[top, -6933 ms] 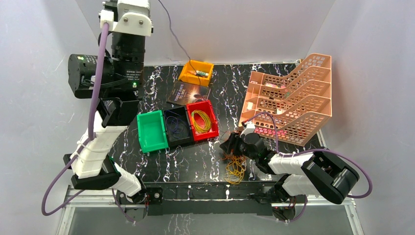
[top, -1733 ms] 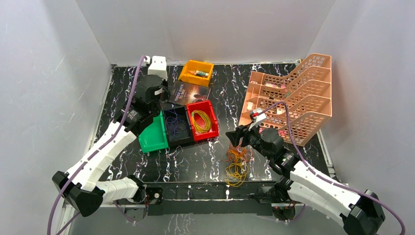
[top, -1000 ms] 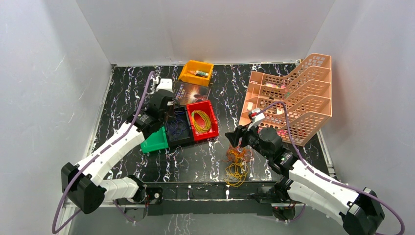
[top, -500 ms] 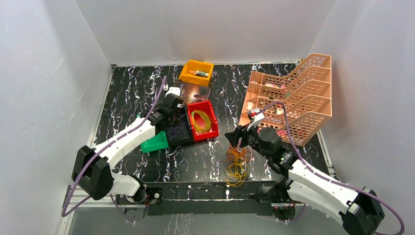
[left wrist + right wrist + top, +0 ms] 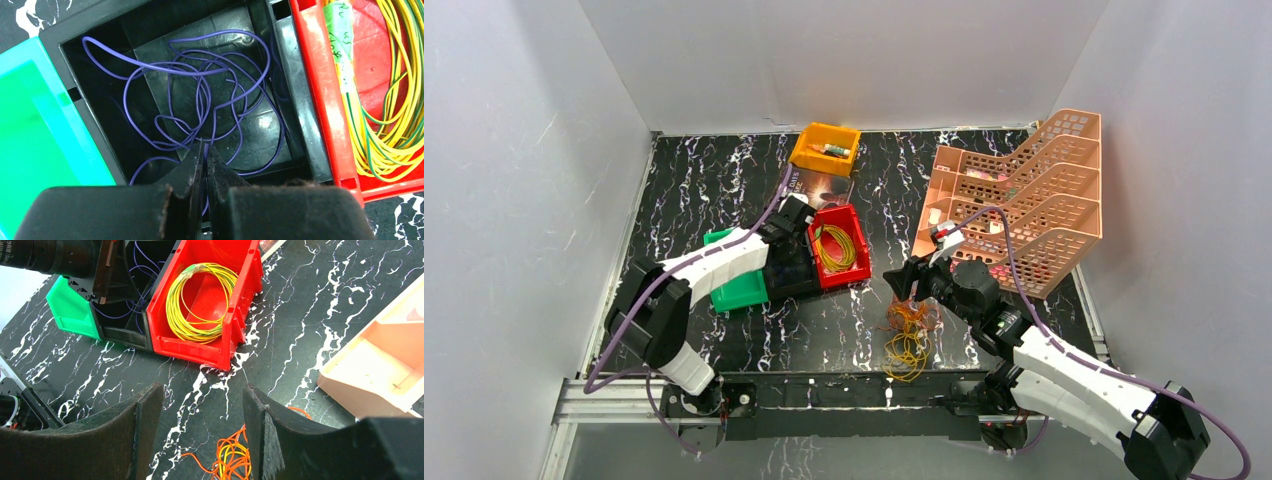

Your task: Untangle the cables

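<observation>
Three lots of cables show: a purple cable (image 5: 200, 100) lying in loose overlapping loops inside the black bin (image 5: 90, 105), a yellow coil (image 5: 200, 300) wound neatly in the red bin (image 5: 320, 100) beside it, and an orange and yellow tangle (image 5: 907, 335) heaped on the marbled tabletop (image 5: 704, 180) near the front edge. The left arm reaches low across the green bin (image 5: 736, 285), its left tool (image 5: 204, 150) tipped down into the black bin with the jaws pressed together and one purple strand caught in the slit between them. The right arm stretches forward from its base, and the right tool (image 5: 200, 395) hangs over the tangle with its jaws spread wide and nothing between them. Only the left wrist view shows the strand at the tips; from overhead the black bin is mostly covered by the arm. The right wrist view catches just the top of the tangle.
</observation>
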Tool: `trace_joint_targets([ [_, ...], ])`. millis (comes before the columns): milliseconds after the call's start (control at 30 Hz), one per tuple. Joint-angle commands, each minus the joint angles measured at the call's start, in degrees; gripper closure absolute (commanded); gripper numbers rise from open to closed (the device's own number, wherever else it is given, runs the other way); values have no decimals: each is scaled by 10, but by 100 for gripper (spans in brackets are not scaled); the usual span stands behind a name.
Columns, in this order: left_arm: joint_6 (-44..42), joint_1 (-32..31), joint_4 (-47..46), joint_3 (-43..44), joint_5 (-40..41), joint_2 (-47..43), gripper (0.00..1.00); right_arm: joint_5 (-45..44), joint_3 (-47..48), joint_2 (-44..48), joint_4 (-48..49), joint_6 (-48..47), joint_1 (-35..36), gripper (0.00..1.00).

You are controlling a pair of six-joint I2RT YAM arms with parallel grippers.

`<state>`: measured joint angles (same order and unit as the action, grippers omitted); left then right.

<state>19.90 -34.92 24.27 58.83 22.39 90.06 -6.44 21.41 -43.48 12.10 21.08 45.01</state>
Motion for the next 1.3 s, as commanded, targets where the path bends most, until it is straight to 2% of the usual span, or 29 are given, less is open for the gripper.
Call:
trace_joint_targets([
  [0, -7, 5, 8, 27, 8, -5, 96, -3, 1, 3, 28, 1, -1, 32],
  [100, -7, 6, 16, 34, 13, -14, 80, -2, 1, 1, 28, 1, -1, 32],
  [200, -11, 6, 29, 45, 18, -27, 70, -2, 2, -1, 29, 0, -1, 32],
  [533, -25, 6, 74, 92, 39, -95, 48, 1, -1, -2, 35, 5, -1, 32],
  [800, -20, 6, 108, 98, 58, -114, 42, 1, 1, -2, 31, 3, -2, 32],
  [1067, 7, 6, 172, 122, 46, -126, 42, -1, 0, -7, 31, 6, -1, 32],
  [1267, 41, 6, 190, 103, 24, -130, 43, -2, 2, -11, 29, 7, -1, 32],
])
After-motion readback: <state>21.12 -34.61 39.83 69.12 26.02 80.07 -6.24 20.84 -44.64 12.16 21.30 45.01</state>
